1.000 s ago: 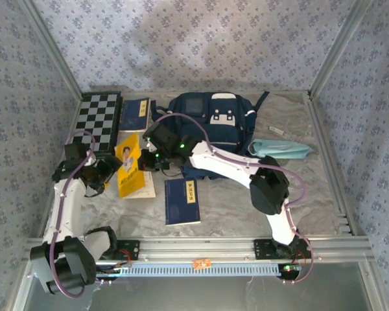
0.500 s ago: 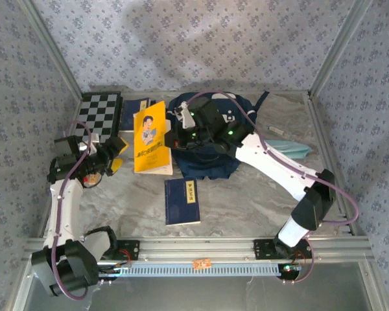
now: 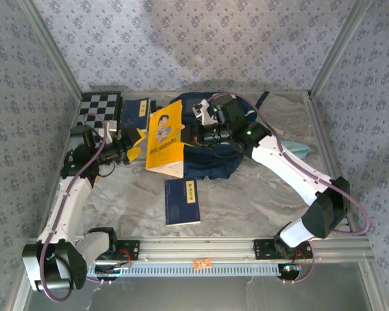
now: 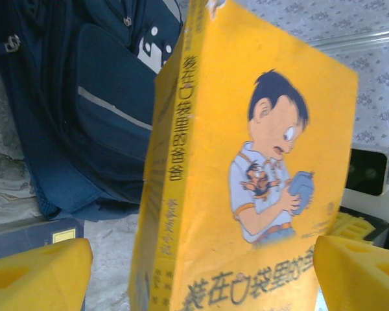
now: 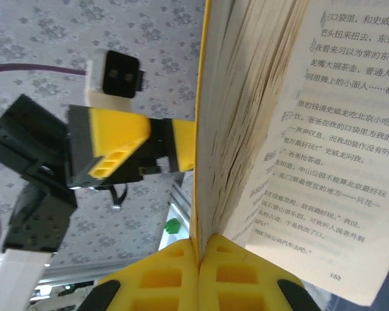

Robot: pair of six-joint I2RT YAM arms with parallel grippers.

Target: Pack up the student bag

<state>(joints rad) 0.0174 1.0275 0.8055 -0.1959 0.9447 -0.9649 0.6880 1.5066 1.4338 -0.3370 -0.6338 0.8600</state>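
The student bag (image 3: 215, 166), navy with white patches, lies at the back middle of the table and also shows in the left wrist view (image 4: 97, 110). A yellow book (image 3: 165, 137) with a cartoon boy on its cover (image 4: 246, 181) hangs upright above the bag's left side. My right gripper (image 3: 189, 135) is shut on the book's yellow cover (image 5: 198, 253), so the pages (image 5: 298, 129) fan open. My left gripper (image 3: 135, 144) is open just left of the book, its yellow fingers (image 4: 32, 272) spread wide on either side of it. The right arm hides much of the bag.
A chessboard (image 3: 100, 110) and a navy book (image 3: 137, 113) lie at the back left. Another navy book (image 3: 183, 201) lies flat in front of the bag. A light-blue pouch (image 3: 299, 149) peeks out right of the right arm. Metal frame rails border the table.
The right gripper has lifted the yellow book off the table and carried it right, over the bag's left side. The left gripper has swung right toward the book.
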